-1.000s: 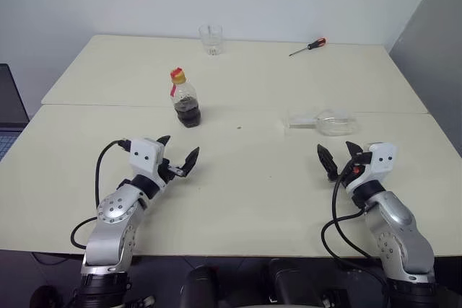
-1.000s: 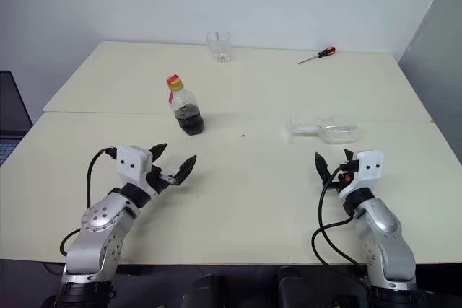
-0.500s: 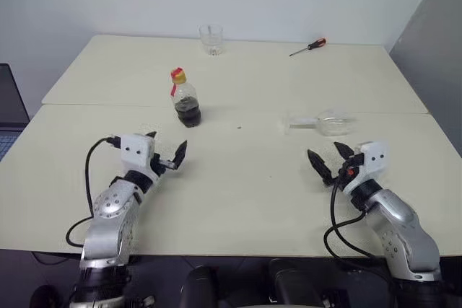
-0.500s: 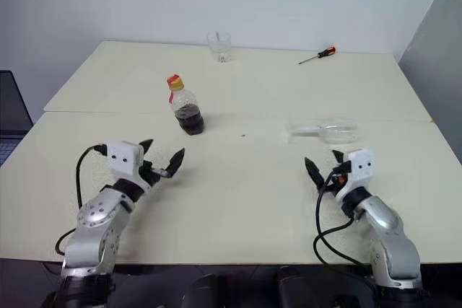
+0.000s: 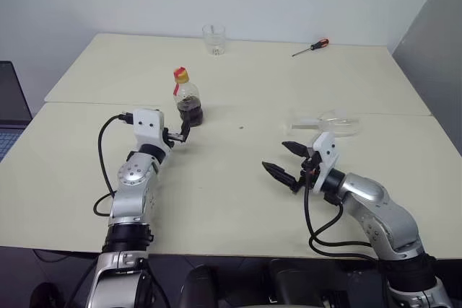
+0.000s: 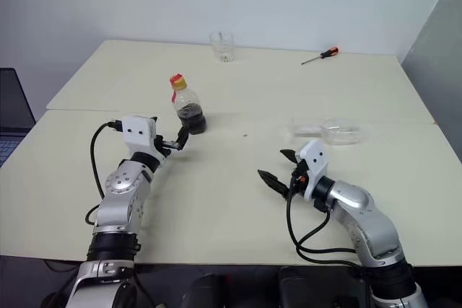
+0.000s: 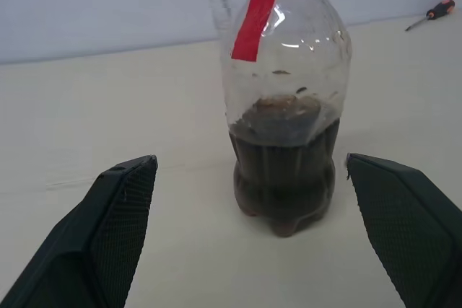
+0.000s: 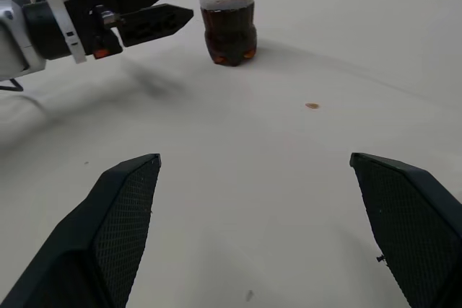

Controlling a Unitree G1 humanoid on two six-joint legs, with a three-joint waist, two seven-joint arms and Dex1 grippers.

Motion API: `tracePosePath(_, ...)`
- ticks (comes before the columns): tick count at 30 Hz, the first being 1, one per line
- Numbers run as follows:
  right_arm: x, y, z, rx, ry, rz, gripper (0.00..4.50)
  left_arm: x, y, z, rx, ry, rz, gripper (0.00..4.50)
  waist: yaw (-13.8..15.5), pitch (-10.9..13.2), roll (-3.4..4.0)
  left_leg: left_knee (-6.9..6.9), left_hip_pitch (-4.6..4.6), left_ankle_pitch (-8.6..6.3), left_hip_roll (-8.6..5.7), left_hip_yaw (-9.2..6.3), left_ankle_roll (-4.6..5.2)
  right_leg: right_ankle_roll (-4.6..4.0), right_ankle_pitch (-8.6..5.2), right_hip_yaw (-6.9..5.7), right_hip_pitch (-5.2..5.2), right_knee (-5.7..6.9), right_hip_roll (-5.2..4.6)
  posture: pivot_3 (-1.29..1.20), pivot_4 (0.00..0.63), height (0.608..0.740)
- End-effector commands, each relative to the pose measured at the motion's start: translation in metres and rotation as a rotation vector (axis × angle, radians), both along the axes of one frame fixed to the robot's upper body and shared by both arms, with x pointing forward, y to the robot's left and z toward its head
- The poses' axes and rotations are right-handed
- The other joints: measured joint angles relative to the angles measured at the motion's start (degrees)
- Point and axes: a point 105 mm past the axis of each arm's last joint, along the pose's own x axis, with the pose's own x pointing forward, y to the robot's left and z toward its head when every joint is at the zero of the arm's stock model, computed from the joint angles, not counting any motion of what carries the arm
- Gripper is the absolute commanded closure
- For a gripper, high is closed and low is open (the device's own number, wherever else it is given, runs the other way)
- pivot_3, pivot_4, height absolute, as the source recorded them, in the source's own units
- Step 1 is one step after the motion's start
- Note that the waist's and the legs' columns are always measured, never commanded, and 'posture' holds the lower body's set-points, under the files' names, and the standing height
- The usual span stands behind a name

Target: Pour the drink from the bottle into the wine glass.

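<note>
Left end effector [image 5: 178, 135] now nearer bottle [image 5: 188, 98], spread; right end effector [image 5: 286, 161] inward, spread.

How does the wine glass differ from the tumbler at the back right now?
The wine glass lies on its side; the tumbler stands upright. The wine glass has a stem, the tumbler none. The wine glass is on the near table, right of the bottle; the tumbler sits at the far edge. Both are clear.

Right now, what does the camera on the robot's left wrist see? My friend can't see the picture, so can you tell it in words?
A small clear bottle stands upright on a pale table, with dark brown drink filling its bottom part and a red strip at its neck. The left gripper has its two black fingers spread open in front of the bottle, not touching it. Far behind lies a screwdriver.
</note>
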Motion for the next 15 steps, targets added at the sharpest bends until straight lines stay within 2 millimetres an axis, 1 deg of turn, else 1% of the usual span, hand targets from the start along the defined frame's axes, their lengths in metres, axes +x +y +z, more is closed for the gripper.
tracePosePath(1,-0.005,0.011,0.013,-0.001,-0.056,0.051,0.0,0.008,-0.006,0.008,0.003,-0.041,-0.035,0.02,0.0,0.0,0.0,0.0,0.0,0.0,0.0,0.0,0.0,0.0,0.0,0.02,0.0,0.0,0.0,0.0,0.15,0.74)
tracePosePath(7,-0.007,0.015,0.011,0.0,-0.051,0.061,0.0,0.026,-0.024,-0.002,0.02,-0.021,-0.106,0.02,0.6,0.0,0.0,0.04,-0.04,0.0,-0.02,0.07,0.0,0.0,0.01,-0.03,0.0,0.0,-0.01,0.0,0.15,0.74)
tracePosePath(12,-0.006,0.014,0.011,-0.002,-0.051,0.052,0.0,0.038,-0.025,-0.001,0.031,-0.03,-0.099,0.02,0.5,0.0,-0.01,0.05,-0.07,0.0,-0.03,0.1,0.0,0.0,0.01,-0.06,-0.01,-0.01,0.0,0.0,0.15,0.74)
tracePosePath(15,-0.004,0.012,0.013,0.024,-0.043,0.026,0.0,0.045,-0.03,-0.001,0.023,-0.026,-0.126,0.02,0.6,0.0,-0.01,0.04,-0.08,0.0,-0.02,0.07,0.0,0.0,0.01,-0.11,-0.02,-0.01,0.0,0.0,0.15,0.74)
